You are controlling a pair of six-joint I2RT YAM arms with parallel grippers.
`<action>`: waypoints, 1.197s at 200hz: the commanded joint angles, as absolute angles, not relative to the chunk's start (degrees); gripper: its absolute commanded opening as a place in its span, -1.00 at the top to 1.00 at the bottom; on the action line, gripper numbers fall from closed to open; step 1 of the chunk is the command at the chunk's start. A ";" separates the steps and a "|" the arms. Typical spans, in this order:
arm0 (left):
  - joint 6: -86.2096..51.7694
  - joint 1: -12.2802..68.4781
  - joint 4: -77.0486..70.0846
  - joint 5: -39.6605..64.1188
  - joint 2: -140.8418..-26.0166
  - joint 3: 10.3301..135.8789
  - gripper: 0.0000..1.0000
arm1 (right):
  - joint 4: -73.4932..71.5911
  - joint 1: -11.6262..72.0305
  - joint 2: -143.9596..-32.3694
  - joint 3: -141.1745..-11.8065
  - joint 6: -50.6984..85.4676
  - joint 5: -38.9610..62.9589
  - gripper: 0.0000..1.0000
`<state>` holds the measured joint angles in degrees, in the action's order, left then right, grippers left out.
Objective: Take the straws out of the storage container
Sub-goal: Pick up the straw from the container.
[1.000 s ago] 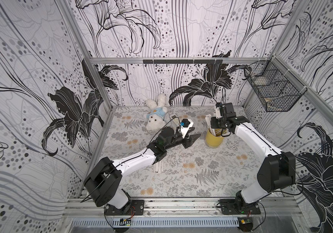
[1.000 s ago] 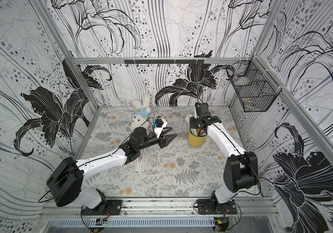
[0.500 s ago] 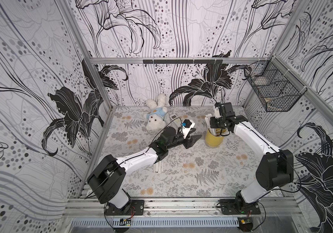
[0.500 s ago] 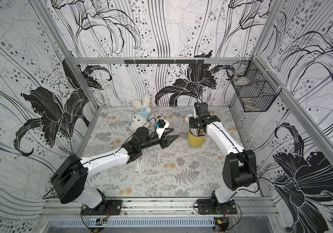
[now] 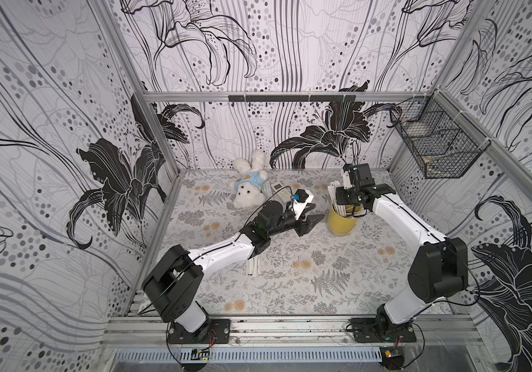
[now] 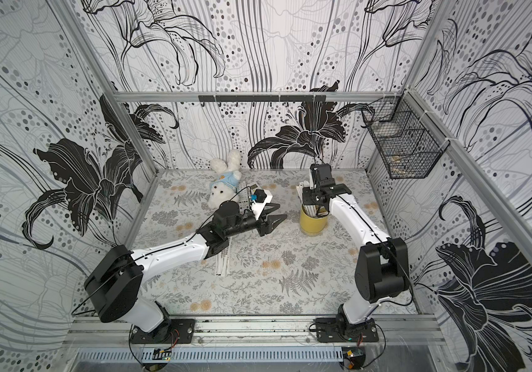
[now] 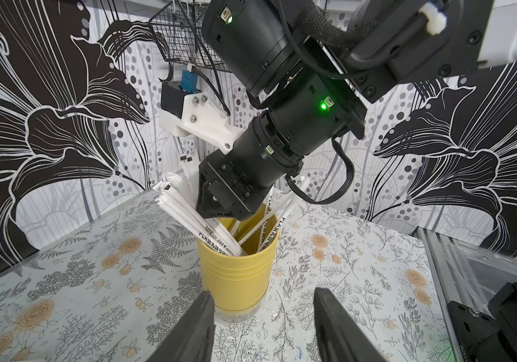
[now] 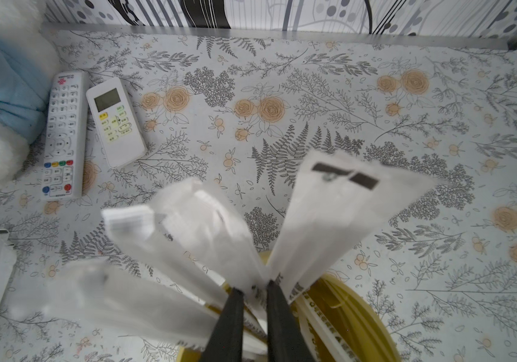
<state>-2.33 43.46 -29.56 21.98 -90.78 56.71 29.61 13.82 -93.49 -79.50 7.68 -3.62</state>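
**Item: paper-wrapped straws, held in a yellow cup**

Location: The straws (image 7: 188, 207) stand fanned out in the cup (image 7: 236, 269), leaning over its rim. The cup sits upright on the tabletop (image 5: 322, 283), towards the back right. A few loose straws (image 5: 253, 267) lie flat on the tabletop under the left arm.

Handling: Probably very light, thin and easily bent. The paper sleeves look smooth, so a bundle may slide or shed single pieces. The best hold is likely on the upper lengths, above the rim, pulling upward along the lean. The cup itself seems light and may tip or lift with them.

Right gripper (image 8: 254, 286): Poised over the cup's mouth, its jaws drawn close together. How many white wrappers, if any, are pinched between them is unclear.

Left gripper (image 7: 263, 294): Jaws spread wide, empty, held up to the left of the cup and not touching it.

Also present: plush rabbit (image 5: 249, 180), two remote controls (image 8: 63, 134), wire basket (image 5: 435, 145) on the wall.
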 commanded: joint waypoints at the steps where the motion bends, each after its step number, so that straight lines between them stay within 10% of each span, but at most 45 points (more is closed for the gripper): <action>1: -2.46 43.68 -30.98 23.14 -91.34 58.44 -0.10 | 30.98 13.53 -93.28 -80.33 7.21 -4.56 0.73; 77: -2.99 43.68 -31.35 23.46 -90.85 58.23 -0.08 | 30.59 13.53 -89.07 -78.46 7.65 -6.27 0.97; 112: -3.68 43.67 -32.34 23.82 -90.71 57.58 -0.08 | 31.43 13.30 -90.96 -79.98 7.54 -6.42 0.45; 239: -4.20 43.68 -33.05 24.58 -91.80 57.65 -0.07 | 27.12 8.29 -93.76 -80.29 11.34 1.73 0.45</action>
<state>-3.46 43.46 -30.04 23.62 -90.80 56.77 28.82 9.10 -92.51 -79.40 10.26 -2.94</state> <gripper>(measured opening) 0.536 0.275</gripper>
